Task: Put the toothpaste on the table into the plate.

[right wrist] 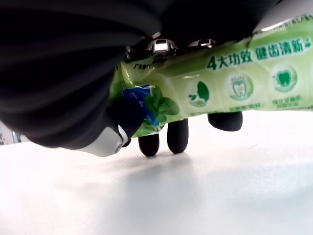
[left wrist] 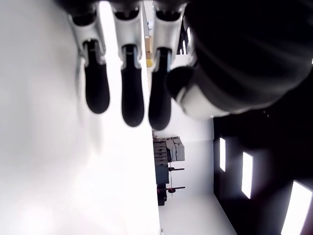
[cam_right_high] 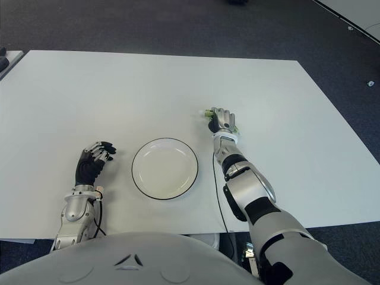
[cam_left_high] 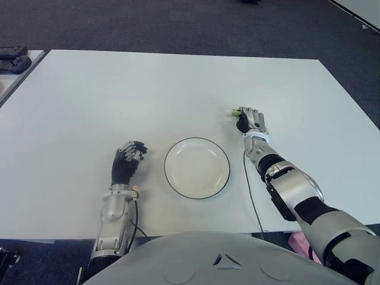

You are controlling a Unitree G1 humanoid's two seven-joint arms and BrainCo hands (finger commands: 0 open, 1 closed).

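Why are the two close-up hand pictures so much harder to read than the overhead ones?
Left wrist view: table glares almost pure white, the left hand dark against it. Right wrist view: right hand looms blurred and black, though the toothpaste print stays legible. Eye views: evenly lit, soft shadows around the plate.

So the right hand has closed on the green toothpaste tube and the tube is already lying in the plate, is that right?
Not quite. The right hand has closed on the green toothpaste tube, but the tube is not in the plate: the left eye view shows the plate with nothing in it, and the hand holds the tube beyond its right rim.
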